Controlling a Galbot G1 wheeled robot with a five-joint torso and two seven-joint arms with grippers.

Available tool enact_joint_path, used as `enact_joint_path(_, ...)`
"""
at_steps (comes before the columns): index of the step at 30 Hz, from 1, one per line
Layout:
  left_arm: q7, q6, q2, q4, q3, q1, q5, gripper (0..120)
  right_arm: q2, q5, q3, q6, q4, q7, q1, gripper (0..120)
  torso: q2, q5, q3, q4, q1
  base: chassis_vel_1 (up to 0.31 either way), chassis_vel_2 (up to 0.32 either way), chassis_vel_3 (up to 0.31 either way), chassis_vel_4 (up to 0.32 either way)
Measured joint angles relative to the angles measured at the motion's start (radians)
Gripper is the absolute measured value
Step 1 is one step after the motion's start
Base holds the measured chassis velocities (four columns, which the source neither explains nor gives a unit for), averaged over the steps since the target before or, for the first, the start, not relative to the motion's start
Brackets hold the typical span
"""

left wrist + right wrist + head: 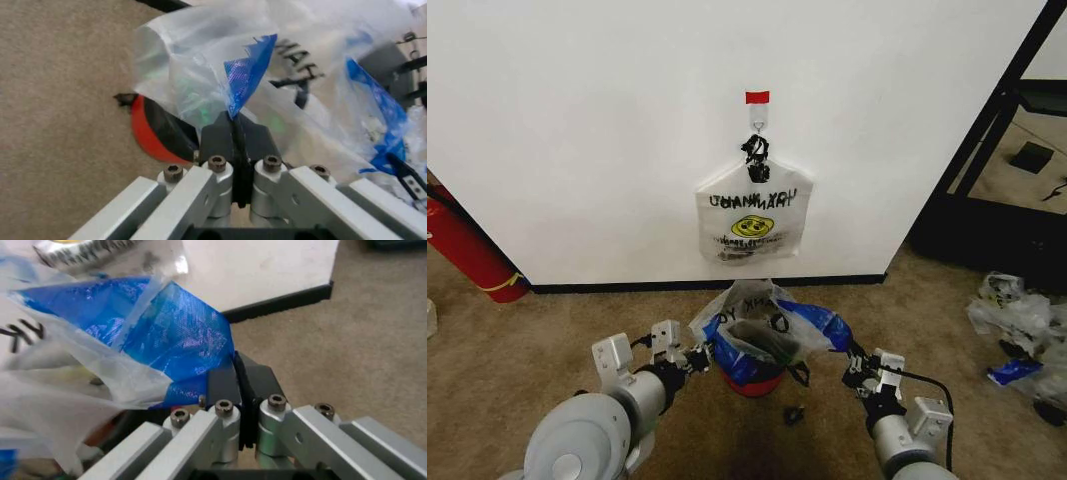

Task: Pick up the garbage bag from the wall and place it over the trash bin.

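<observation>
The garbage bag (pixel 767 322), thin white plastic with blue patches and black lettering, is spread over the trash bin, whose red base (pixel 753 386) shows beneath it. My left gripper (pixel 701 356) is shut on the bag's left edge, pinching a blue strip (pixel 243 75) between its fingers (pixel 220 135). My right gripper (pixel 855 361) is shut on the bag's right edge, on a blue patch (pixel 180 335). The bag (pixel 200 65) is stretched between the two grippers. Behind stands the white wall (pixel 577 120) with its hook (pixel 757 122) and red tape strip (pixel 757 97).
Another white smiley bag (pixel 753 214) with no blue hangs from the hook. A long red cylinder (pixel 467 250) leans at the left. A heap of clear wrappers (pixel 1019 322) lies on the carpet at the right, by a black frame (pixel 997 120). A small dark scrap (pixel 794 414) lies near the bin.
</observation>
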Motion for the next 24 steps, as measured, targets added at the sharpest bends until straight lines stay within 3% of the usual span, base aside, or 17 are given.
enact_joint_path(12,-0.059,0.083,0.102,0.022,-0.065,-0.047,-0.136,0,-0.013,-0.026,-0.001,-0.097,-0.087,0.055,0.058,0,0.0,0.0,0.0,0.0001,0.0,0.0,0.0,0.0,0.0)
enact_joint_path(17,-0.06,0.085,0.091,0.061,0.041,-0.085,-0.095,0,0.0,-0.025,-0.029,-0.099,-0.149,0.056,0.12,0,0.0,-0.0001,0.0,0.0,0.0,0.0,0.0,0.0,0.0)
enact_joint_path(24,-0.055,0.086,0.082,0.131,0.089,-0.106,-0.053,0,0.015,-0.017,-0.052,-0.082,-0.236,0.053,0.194,0,0.0,0.0,0.0,0.0002,0.0,0.0,0.0,0.0,0.0)
